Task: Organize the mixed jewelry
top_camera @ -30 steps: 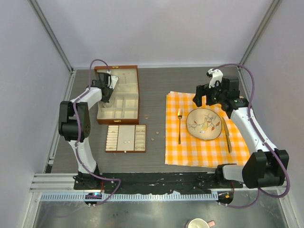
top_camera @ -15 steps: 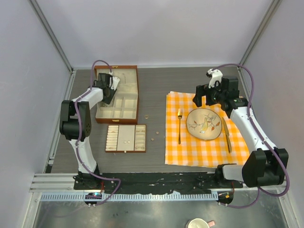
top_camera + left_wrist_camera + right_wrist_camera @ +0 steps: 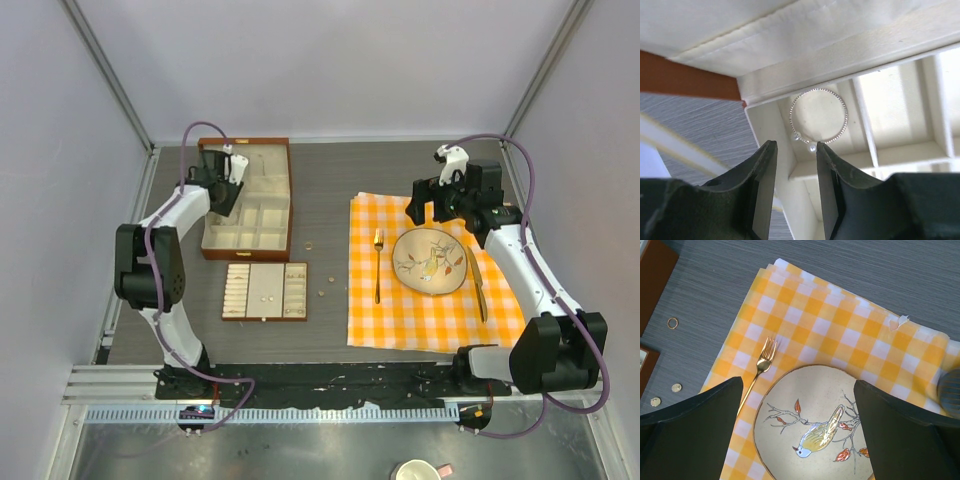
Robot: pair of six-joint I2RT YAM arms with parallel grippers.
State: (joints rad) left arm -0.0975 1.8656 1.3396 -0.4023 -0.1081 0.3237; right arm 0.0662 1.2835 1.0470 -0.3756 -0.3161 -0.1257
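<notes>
A thin silver hoop bracelet (image 3: 819, 90) with two pearl ends lies flat in a corner compartment of the cream-lined wooden box (image 3: 283, 190). My left gripper (image 3: 795, 145) hovers just above it, open, with nothing between the fingers. In the top view this gripper (image 3: 222, 190) is over the box's far left side. A gold ring (image 3: 672, 323) and two small studs (image 3: 676, 387) lie loose on the dark table. My right gripper (image 3: 798, 385) hangs wide open and empty above the bird plate (image 3: 815, 390).
A flat ring tray (image 3: 240, 291) lies in front of the box with tiny pieces on it. On the yellow checked cloth (image 3: 430, 310) are the plate, a gold fork (image 3: 378, 262) and a knife (image 3: 477, 285). Box walls and dividers (image 3: 865, 120) surround the left fingers.
My left gripper has drawn back slightly toward the box's far left corner, and its elbow has swung left. The right arm has not moved.
</notes>
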